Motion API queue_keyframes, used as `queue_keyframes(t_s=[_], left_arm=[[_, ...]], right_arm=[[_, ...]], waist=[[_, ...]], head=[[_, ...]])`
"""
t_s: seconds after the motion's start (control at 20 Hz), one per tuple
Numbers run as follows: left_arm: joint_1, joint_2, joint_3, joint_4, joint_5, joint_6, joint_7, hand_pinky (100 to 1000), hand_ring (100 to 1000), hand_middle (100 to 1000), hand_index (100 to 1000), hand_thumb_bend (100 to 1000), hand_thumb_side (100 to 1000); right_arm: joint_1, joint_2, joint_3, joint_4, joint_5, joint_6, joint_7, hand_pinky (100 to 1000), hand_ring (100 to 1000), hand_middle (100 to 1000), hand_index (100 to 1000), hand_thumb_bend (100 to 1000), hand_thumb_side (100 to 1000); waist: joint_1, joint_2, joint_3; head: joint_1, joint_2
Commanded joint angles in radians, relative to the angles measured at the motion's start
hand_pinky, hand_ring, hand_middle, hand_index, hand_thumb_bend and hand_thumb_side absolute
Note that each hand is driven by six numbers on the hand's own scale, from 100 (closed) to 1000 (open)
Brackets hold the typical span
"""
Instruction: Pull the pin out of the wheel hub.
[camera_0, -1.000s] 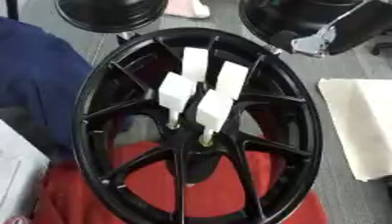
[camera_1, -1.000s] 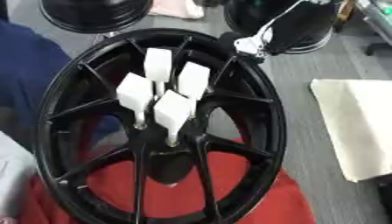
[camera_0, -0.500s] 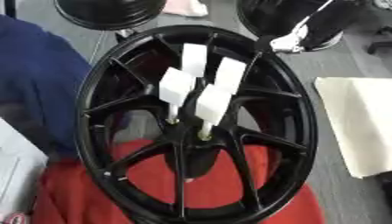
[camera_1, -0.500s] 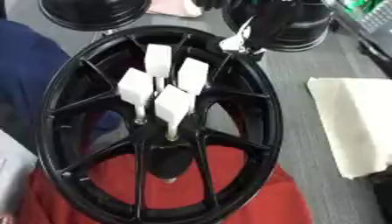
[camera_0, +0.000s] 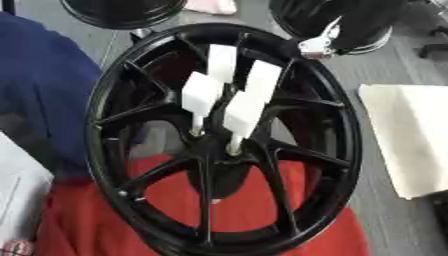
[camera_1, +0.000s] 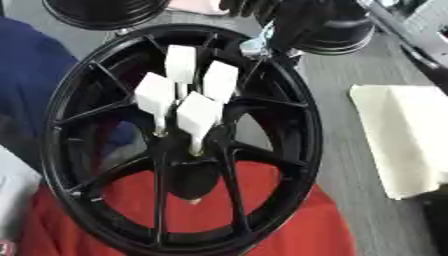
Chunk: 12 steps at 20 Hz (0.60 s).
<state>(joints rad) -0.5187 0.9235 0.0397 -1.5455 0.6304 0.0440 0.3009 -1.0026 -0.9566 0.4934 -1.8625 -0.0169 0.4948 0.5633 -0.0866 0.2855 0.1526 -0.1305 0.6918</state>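
A black spoked wheel (camera_0: 114, 115) lies on a red cloth (camera_0: 175, 200). Several pins with white block heads stand upright in its hub (camera_0: 214, 145): one at the back (camera_0: 221, 62), one on the right (camera_0: 262, 80), one on the left (camera_0: 201, 94) and one nearest me (camera_0: 245, 111). My right hand (camera_1: 293, 22), black with a silver joint (camera_0: 319, 44), comes in from the upper right and hovers over the wheel's far rim. It is just behind and to the right of the pins and touches none of them. It blends into a dark wheel behind it.
A blue cloth (camera_0: 39, 90) lies at the left and a white object (camera_0: 17, 200) at the lower left. A cream pad (camera_0: 411, 135) rests on the grey floor to the right. Other black wheels (camera_0: 122, 10) stand at the back.
My right hand has moved left from the upper right corner to above the far rim, closer to the pins. The pins and wheel have not moved.
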Motion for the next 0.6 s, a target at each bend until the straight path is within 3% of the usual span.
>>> queue_keyframes(t_s=[0.05, 0.25, 0.6], left_arm=[[-0.013, 0.045, 0.004, -0.005, -0.007, 0.000, -0.003, 824, 829, 786, 808, 392, 833], [-0.014, 0.048, 0.004, -0.008, -0.011, 0.000, -0.004, 824, 829, 786, 808, 391, 834], [-0.009, 0.051, 0.003, -0.011, -0.016, 0.002, -0.004, 824, 830, 787, 808, 386, 838]], right_arm=[[0.006, -0.062, -0.029, -0.081, -0.024, 0.049, -0.048, 842, 855, 787, 854, 315, 312], [0.034, -0.090, -0.051, -0.132, -0.050, 0.082, -0.112, 843, 856, 789, 856, 312, 319], [0.062, -0.116, -0.025, -0.137, -0.065, 0.043, -0.222, 841, 857, 791, 857, 332, 316]], waist=[[0.005, -0.015, 0.004], [0.001, -0.008, 0.007], [-0.004, 0.002, 0.003]], head=[[0.006, -0.022], [0.014, -0.041], [0.019, -0.054]])
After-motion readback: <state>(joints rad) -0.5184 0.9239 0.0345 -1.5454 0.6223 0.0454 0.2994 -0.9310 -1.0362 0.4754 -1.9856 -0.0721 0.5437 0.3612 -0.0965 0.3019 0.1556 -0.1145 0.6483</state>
